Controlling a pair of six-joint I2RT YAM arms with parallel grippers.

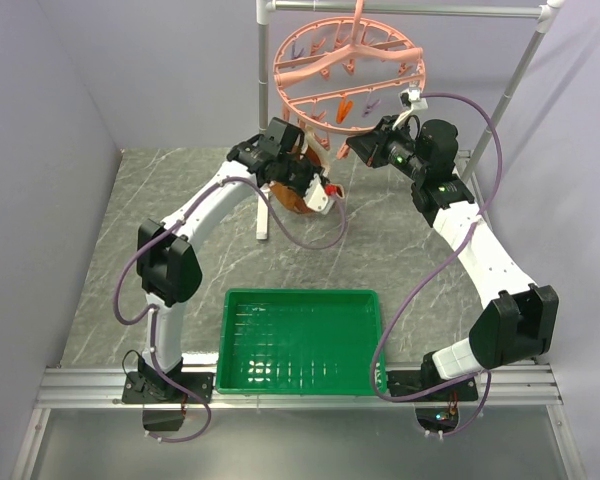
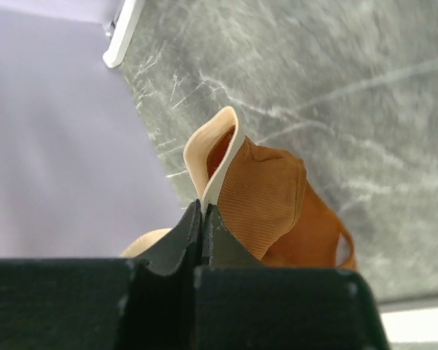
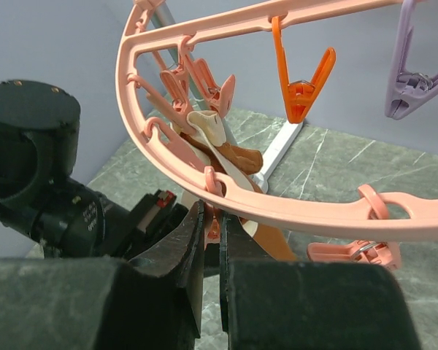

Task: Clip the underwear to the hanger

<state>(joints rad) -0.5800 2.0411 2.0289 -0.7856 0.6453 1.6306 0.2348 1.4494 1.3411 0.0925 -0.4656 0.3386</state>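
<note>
1. Left fingers [image 2: 193, 233] pressed together, pinching the underwear [image 2: 263, 197] by its cream waistband.
2. Right fingers [image 3: 197, 240] nip a pink clothespin [image 3: 214, 222] under the hanger [image 3: 292, 208] ring.
3. Underwear's up above the worktop [image 1: 180, 200], near its far edge, just beside the hanger.

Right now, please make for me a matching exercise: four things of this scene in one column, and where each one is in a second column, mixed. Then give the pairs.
1 underwear
2 hanger
3 green tray
4 orange clothespin

a on the table, at the near edge
b pinched in the left gripper
c hooked over the grey rail
d dangling from the hanger's ring

Pairs: 1-b, 2-c, 3-a, 4-d
</note>
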